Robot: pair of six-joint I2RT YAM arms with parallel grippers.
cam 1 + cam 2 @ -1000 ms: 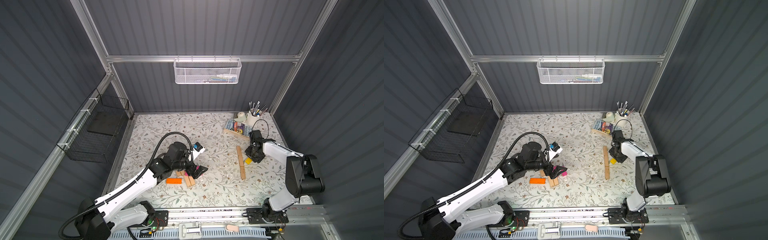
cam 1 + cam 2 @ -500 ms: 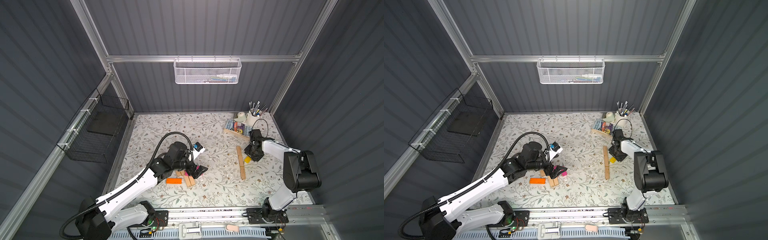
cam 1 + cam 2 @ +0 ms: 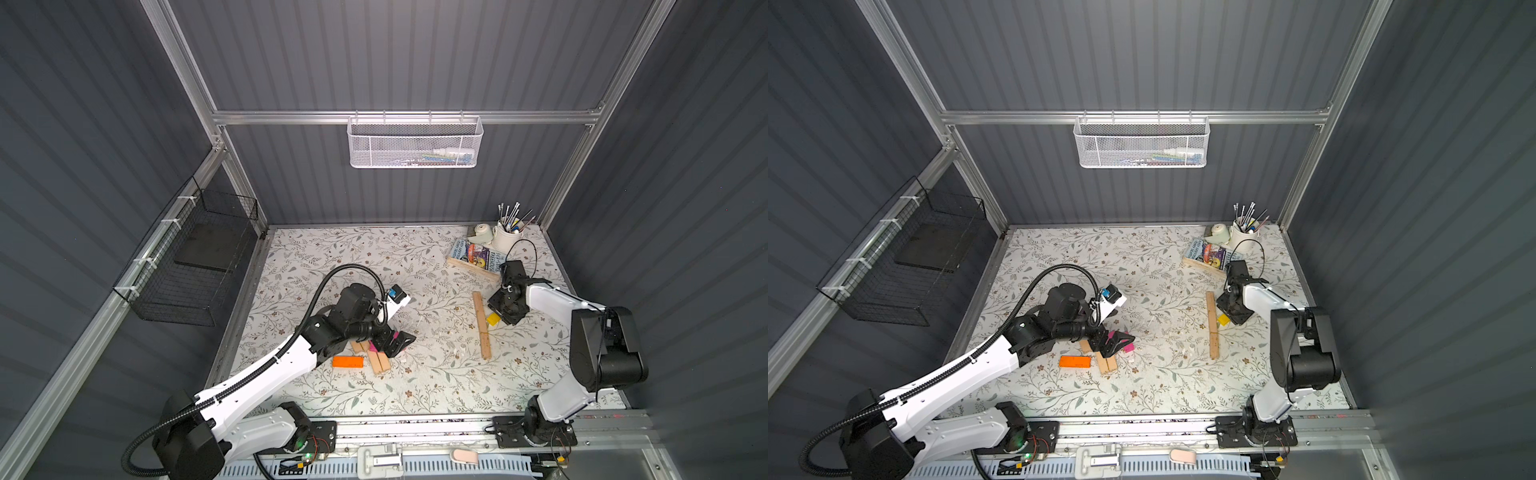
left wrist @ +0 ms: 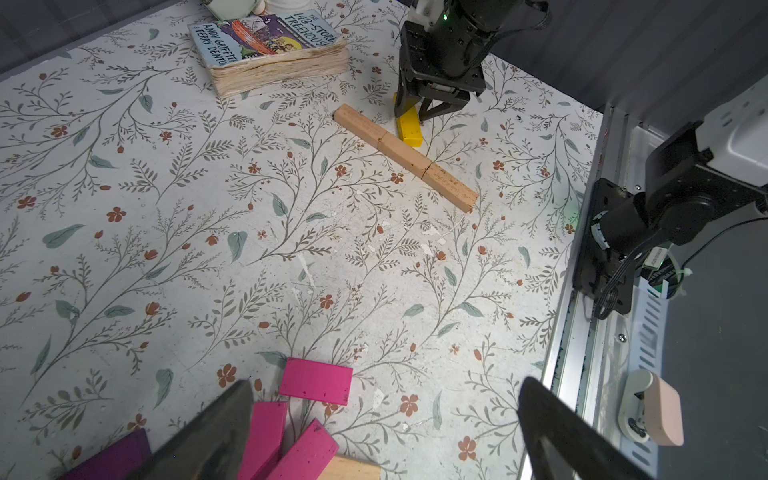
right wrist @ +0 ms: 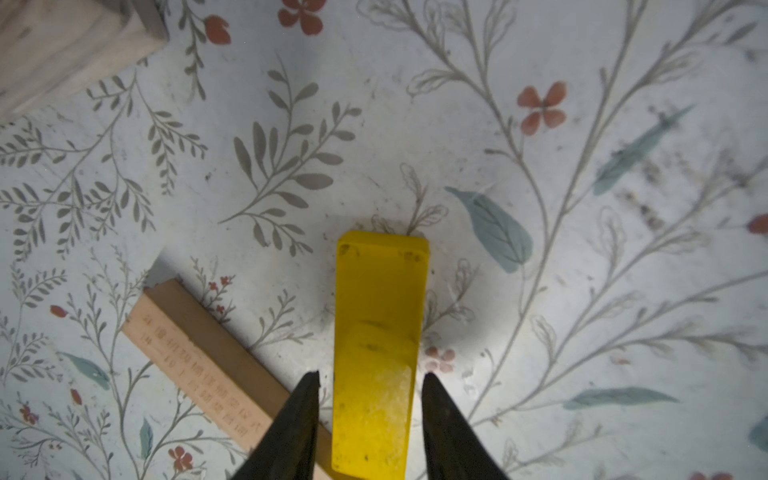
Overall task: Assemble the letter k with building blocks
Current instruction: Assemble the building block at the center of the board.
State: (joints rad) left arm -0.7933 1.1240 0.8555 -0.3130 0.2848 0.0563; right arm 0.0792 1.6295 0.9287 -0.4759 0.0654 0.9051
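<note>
Low over the table, the right gripper has its jaws narrow, straddling the yellow block. A sliver of gap shows on at least one side, so it's not clamped. The yellow block lies flat just right of the tan row, which is three tan blocks end to end, running front to back on the table's right half. The yellow block's end toward the row sits about mid-row and angles away from it. Touching or a hair apart, hard to tell.

Centre-left, the left gripper hovers with jaws wide and nothing between them, over the loose pile. The pile holds three magenta blocks, a purple block and a tan pair lying side by side, with an orange block just left of the pair. The book sits behind the tan row, well apart from the pile.
</note>
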